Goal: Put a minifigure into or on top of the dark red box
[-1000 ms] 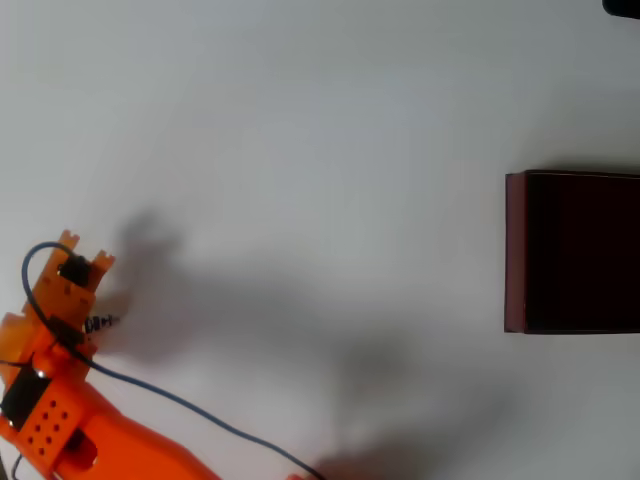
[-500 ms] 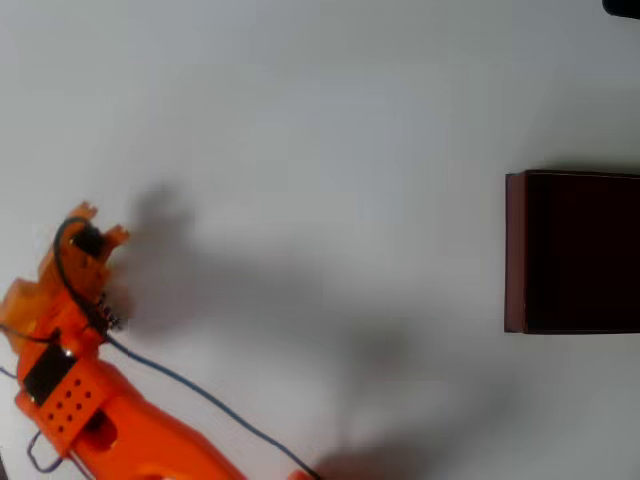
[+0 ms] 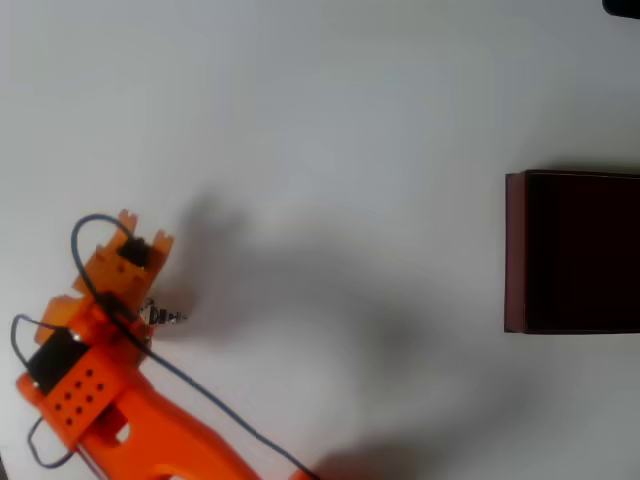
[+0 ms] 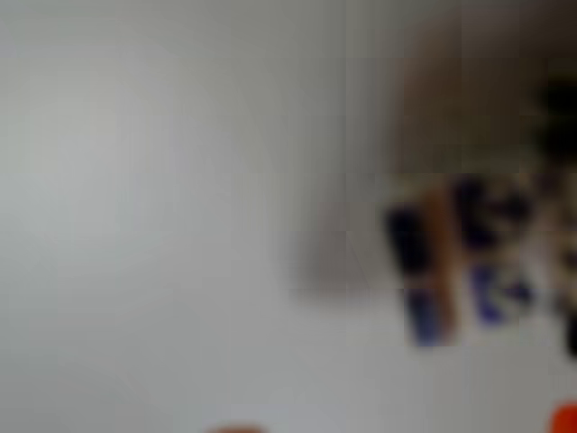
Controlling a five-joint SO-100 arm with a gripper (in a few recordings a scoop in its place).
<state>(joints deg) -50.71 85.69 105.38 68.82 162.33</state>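
Note:
In the overhead view the orange arm reaches in from the lower left. Its gripper (image 3: 152,314) is part open beside the minifigure (image 3: 168,316), a tiny white-and-grey figure that sticks out to the right of the fingers, on the white table. The wrist view is heavily blurred; there the minifigure (image 4: 455,262) is a smear of white, blue and dark marks at the right. The dark red box (image 3: 515,250), with maroon walls and a nearly black inside, stands at the right edge, far from the gripper and cut off by the picture.
The white table (image 3: 330,120) lies bare between gripper and box. The arm's blue cable (image 3: 215,405) trails toward the bottom edge. A dark object (image 3: 622,6) sits in the top right corner.
The arm has swung to the right and slightly up over the last second. The minifigure moved with the gripper, from the far left edge toward the box.

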